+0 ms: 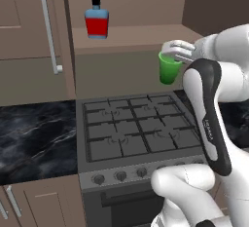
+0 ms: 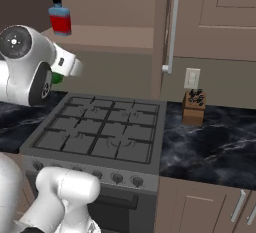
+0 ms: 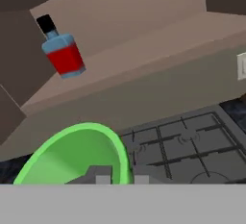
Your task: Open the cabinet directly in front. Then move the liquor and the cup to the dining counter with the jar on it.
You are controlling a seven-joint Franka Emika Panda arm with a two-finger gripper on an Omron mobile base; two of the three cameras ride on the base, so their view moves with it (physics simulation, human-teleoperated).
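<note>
**A:** Where's the end effector, and what's it doing?

**B:** I've got the white two-finger gripper (image 1: 171,55) at the right of the left base view, above the far right corner of the stove; its fingers are pinched on the rim of the small bright green round cup (image 1: 168,68); the cup hangs upright in the air, clear of the shelf and the stove. In the hand view the green rim (image 3: 77,153) curves across the lower left, with the finger tips clamped at its edge near the bottom.

**A:** And the bottle?

**B:** I see the squat pale blue liquor bottle with the red label and black cap (image 1: 97,18) standing upright on the open shelf of the tall taupe-brown cabinet (image 1: 136,33), upper middle of the left base view; in the right base view it sits at the upper left (image 2: 60,17); in the hand view it shows tilted at the upper left (image 3: 61,50), though that is the camera's roll. It's well apart from the cup.

**A:** Cabinet doors?

**B:** Swung open; one door with a long silver bar handle (image 1: 49,28) is at the upper left of the left base view; the other's handle (image 2: 171,29) is upper middle-right of the right base view.

**A:** Below?

**B:** The grey gas stove with dark grates (image 1: 133,131) between black marble worktops (image 1: 36,136); a brown wooden knife block (image 2: 194,107) stands on the worktop at the right of the right base view, under a white wall outlet (image 2: 192,78).
</note>
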